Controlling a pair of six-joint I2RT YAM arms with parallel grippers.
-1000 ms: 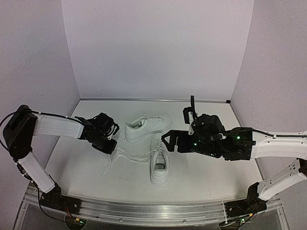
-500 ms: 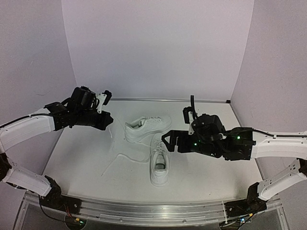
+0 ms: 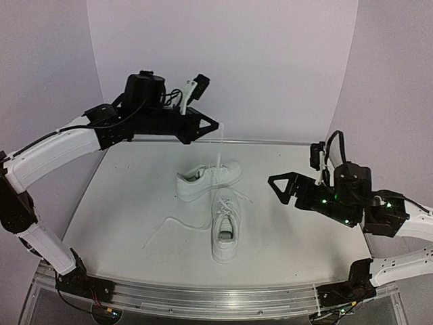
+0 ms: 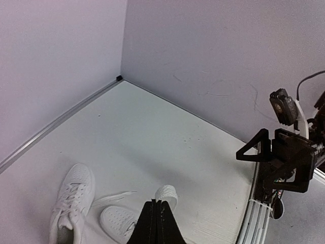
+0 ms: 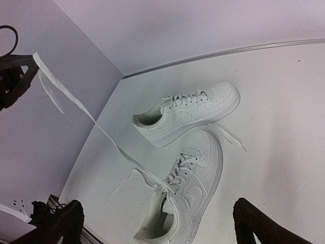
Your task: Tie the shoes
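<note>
Left end effector (image 3: pixel 212 126) is raised high over the white bench (image 3: pixel 115 210), pinched shut on a long flat white lace (image 5: pixel 76 104). The lace runs nearly straight down to the eyelets of the near all-white low-top sneaker (image 3: pixel 225 230). Second white sneaker (image 3: pixel 208 180) sits just behind it, toe right. Right end effector (image 3: pixel 280 184) is spread wide, empty, well apart on the right. Risks: more pull may lift or tip the near sneaker, bump the far one, or slip the lace from the pinch. Other lace (image 3: pixel 177 222) lies slack on the bench and could snag.
</note>
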